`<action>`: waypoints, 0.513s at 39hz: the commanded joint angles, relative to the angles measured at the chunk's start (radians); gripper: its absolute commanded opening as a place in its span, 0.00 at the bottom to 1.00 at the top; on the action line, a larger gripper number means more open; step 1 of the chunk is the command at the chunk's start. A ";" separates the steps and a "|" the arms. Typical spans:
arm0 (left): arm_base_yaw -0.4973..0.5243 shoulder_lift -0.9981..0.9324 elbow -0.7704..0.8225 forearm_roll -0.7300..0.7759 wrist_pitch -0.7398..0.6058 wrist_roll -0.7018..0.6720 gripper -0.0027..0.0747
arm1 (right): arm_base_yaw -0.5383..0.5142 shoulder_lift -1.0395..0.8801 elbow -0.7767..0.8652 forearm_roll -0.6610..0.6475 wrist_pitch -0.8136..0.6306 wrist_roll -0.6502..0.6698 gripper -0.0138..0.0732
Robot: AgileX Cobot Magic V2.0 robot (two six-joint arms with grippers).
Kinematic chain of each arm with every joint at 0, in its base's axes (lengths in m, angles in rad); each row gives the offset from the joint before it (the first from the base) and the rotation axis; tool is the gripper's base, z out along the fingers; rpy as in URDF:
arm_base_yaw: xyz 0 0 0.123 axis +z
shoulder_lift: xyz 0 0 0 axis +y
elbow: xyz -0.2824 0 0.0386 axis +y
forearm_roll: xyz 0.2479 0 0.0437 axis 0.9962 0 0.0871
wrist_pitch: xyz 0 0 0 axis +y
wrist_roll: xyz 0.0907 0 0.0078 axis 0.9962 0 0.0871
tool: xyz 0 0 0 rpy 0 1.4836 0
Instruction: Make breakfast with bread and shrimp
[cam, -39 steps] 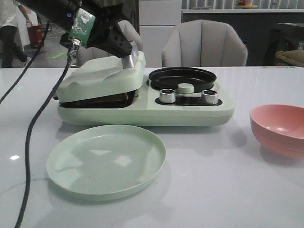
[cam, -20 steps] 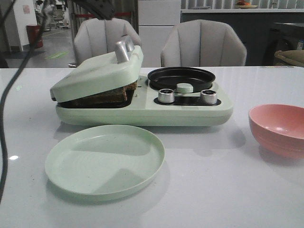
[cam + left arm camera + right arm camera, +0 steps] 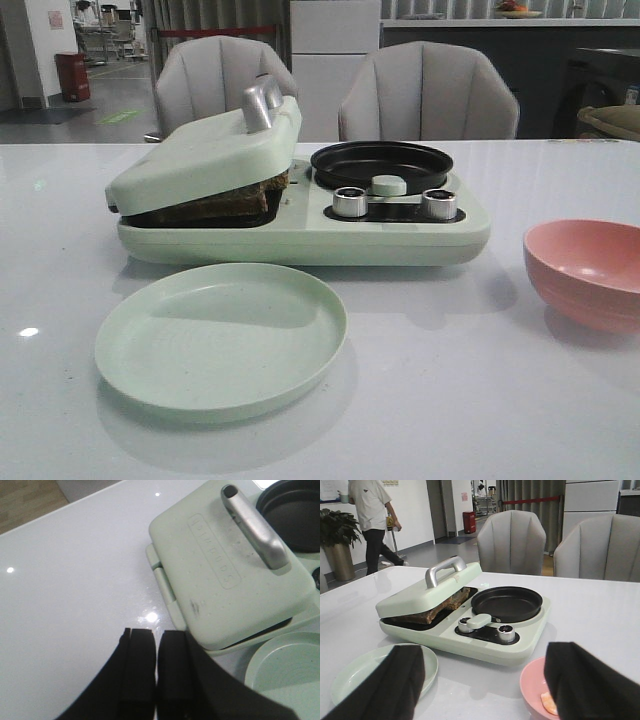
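Note:
The bread [image 3: 235, 198] lies dark-crusted in the pale green breakfast maker [image 3: 300, 240], and its lid [image 3: 205, 160] rests tilted on top of it. The right wrist view shows the same bread [image 3: 442, 609] under the lid. One orange shrimp [image 3: 549, 702] lies in the pink bowl [image 3: 532, 690]. My left gripper [image 3: 156, 632] is shut and empty, above the table beside the lid [image 3: 225, 565]. My right gripper [image 3: 485, 655] is open and empty, well above the table in front of the machine. Neither gripper shows in the front view.
An empty green plate [image 3: 222, 335] lies in front of the machine. The black pan [image 3: 382, 163] sits at the machine's right, behind two silver knobs [image 3: 350, 201]. The pink bowl [image 3: 585, 270] stands at the right. Two chairs stand behind the table.
My left arm, which was at the lid's silver handle a second ago, has lifted away and left the front view. The lid stays resting on the bread.

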 commanded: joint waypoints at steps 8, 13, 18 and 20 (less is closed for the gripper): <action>-0.004 -0.349 0.262 0.001 -0.251 -0.093 0.18 | -0.003 0.000 -0.029 -0.005 -0.077 -0.003 0.84; -0.004 -0.505 0.401 -0.030 -0.306 -0.093 0.18 | -0.003 0.000 -0.029 -0.005 -0.077 -0.003 0.84; -0.004 -0.674 0.513 -0.094 -0.312 -0.093 0.18 | -0.003 0.000 -0.029 -0.005 -0.077 -0.003 0.84; -0.004 -0.748 0.557 -0.103 -0.312 -0.093 0.18 | -0.003 0.000 -0.029 -0.005 -0.077 -0.003 0.84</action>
